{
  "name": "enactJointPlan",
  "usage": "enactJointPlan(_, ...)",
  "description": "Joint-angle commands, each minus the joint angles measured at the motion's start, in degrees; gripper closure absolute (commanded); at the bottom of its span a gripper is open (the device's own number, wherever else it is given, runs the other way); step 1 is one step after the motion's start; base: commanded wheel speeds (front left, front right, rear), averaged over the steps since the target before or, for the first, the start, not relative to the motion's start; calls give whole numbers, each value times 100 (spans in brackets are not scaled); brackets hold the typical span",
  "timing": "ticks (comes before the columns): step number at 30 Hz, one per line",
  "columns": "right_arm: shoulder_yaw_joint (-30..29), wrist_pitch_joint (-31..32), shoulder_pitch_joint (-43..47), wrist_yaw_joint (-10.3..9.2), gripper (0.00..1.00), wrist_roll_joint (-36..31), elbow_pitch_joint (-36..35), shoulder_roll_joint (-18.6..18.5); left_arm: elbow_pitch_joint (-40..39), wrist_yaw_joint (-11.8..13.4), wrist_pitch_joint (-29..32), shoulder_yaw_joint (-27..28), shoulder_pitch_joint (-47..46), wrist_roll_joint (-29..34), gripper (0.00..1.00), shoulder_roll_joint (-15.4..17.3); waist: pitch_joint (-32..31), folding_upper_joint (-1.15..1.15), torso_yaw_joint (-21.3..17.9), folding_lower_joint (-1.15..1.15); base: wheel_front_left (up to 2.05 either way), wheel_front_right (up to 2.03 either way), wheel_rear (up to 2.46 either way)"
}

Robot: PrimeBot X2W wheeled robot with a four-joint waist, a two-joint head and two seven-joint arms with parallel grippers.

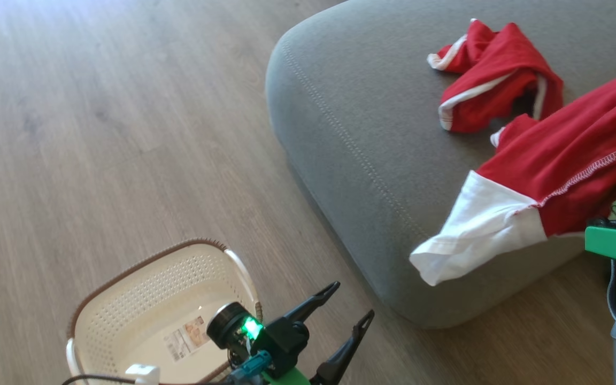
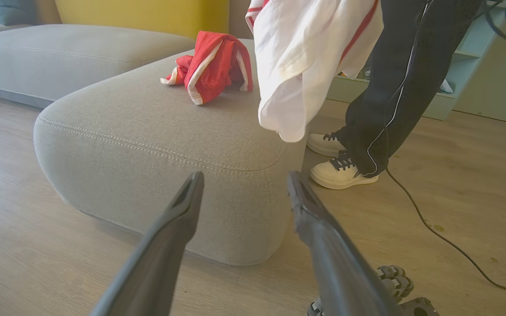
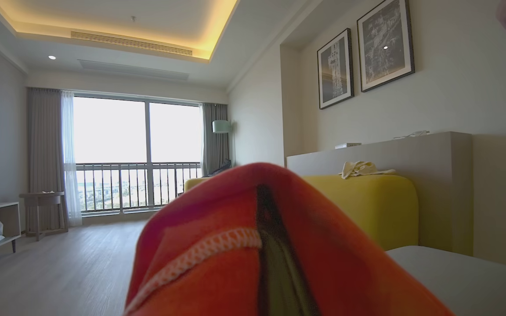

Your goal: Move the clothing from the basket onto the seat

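Note:
The basket [image 1: 142, 262] stands on the floor at the lower left, holding nothing but its label sticker [image 1: 185, 337]. My left gripper [image 1: 352, 302] hovers just right of it, open and holding nothing, its fingers [image 2: 182, 210] pointing at the seat's corner. One crumpled red piece of clothing [image 1: 495, 80] [image 2: 213, 66] lies on the grey seat [image 1: 351, 107] [image 2: 147, 131]. A second red-and-white garment [image 1: 570, 155] [image 2: 301, 66] hangs over the seat's near edge. My right gripper [image 3: 264, 197] is shut on it, with red fabric [image 3: 218, 228] wrapped over the fingers.
A person's legs and white shoes [image 2: 343, 171] stand on the wood floor right of the seat. A dark cable [image 2: 433, 228] trails across the floor there. A yellow sofa back [image 3: 367, 206] rises behind the seat, and a green shelf unit [image 2: 468, 57] stands beyond the person.

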Motion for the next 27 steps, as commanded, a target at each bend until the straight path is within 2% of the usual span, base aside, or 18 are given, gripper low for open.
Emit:
enactJointPlan(1,106,-36,-190,-1,100,-18,-202,-105,-195,-7,-28,149,-216,-13,0,-69,-33,0,-82,0,0,0,0)
enactJointPlan(17,-123,-36,-220,-1,100,9,-78,-29,-174,-7,-28,163,-209,11,0,-106,104,0,4,0,0,0,0)
enactJointPlan(21,-241,-36,-446,-1,100,31,153,-77,-185,-7,-28,145,-302,53,0,-61,309,0,62,0,0,0,0)
enactJointPlan(27,-231,-36,-1242,-1,100,26,349,-376,-211,-7,-28,99,-614,144,0,150,943,0,144,0,0,0,0)
